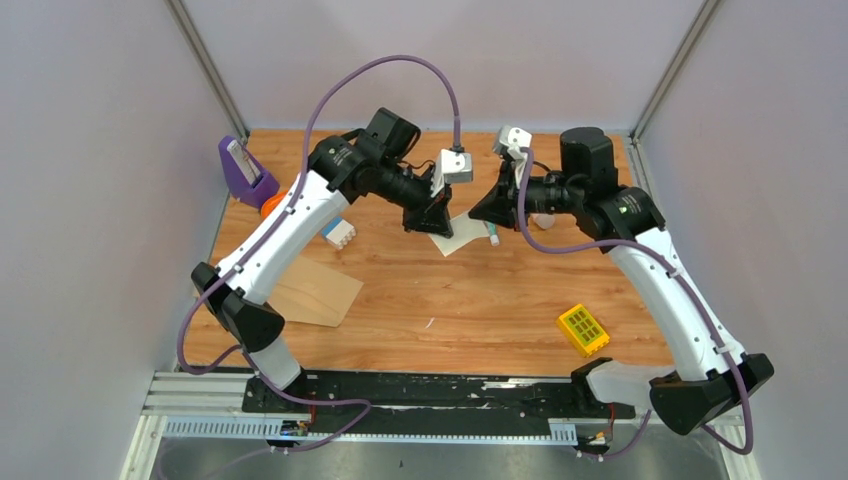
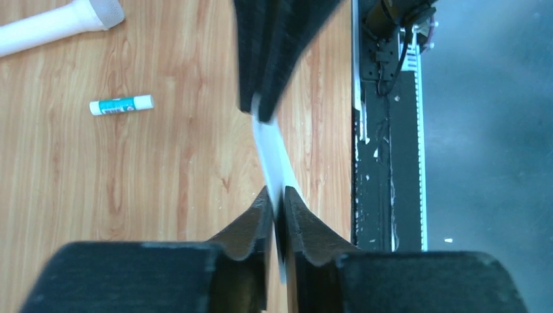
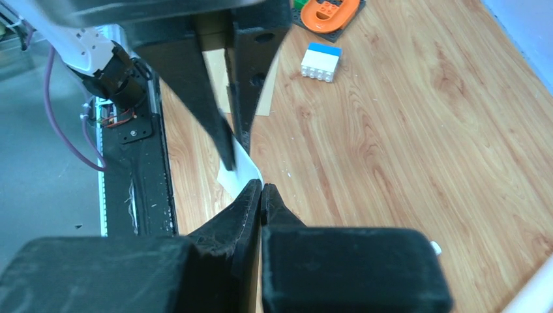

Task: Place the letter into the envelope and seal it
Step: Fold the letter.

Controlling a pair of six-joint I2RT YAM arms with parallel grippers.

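The letter (image 1: 462,238) is held up between the two claws over the far middle of the worktop (image 1: 470,300). From the left wrist it is seen edge-on, as a thin pale strip. The left claw (image 2: 277,195) is clenched on one edge of the sheet. The right claw (image 3: 261,189) is clenched on the edge across from it. The two sets of tips are close together, with only a short bit of paper showing between them.

The envelope (image 1: 318,292) is laid flat near the left edge of the worktop, well apart from the letter. Part of it is hidden under the left arm, and its flap cannot be made out.

A glue stick (image 2: 122,104) is laid on the wood just beside the letter, on the right arm's side. Its label is teal and white, but the words on it are too small to be read.

A wide stretch of bare wood is seen between the letter and the black rail (image 1: 440,385) at the near edge. A yellow block (image 1: 583,330) is set near the right side of this stretch. A white and blue block (image 3: 321,60) is set by the left arm, between the letter and the envelope. A purple holder (image 1: 243,170) and an orange piece (image 1: 270,206) are kept in the far left corner. The left, far and right sides are closed off by grey walls (image 1: 100,200).
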